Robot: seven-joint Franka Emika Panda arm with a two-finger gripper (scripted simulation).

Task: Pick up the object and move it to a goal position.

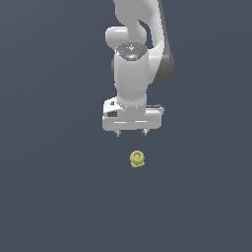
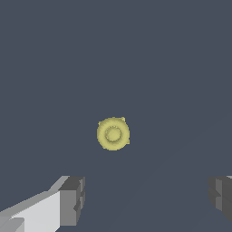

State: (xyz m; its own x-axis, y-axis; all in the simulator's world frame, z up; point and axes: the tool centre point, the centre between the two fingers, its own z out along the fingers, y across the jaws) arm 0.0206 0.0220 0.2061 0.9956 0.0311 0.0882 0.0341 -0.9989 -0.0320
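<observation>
Ground surface [image 1: 49, 197]: flat, uniform dark slate-blue, matte, fills both views edge to edge. No visible edges, corners, seams or markings. Faint lighter diagonal shading crosses it in the wrist view.

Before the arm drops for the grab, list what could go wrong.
1. The yellow lump is far narrower than the open claw, so a slightly off-centre descent could knock it aside.
2. Its rounded, knobbly body may squirt out as the fingers close.
</observation>
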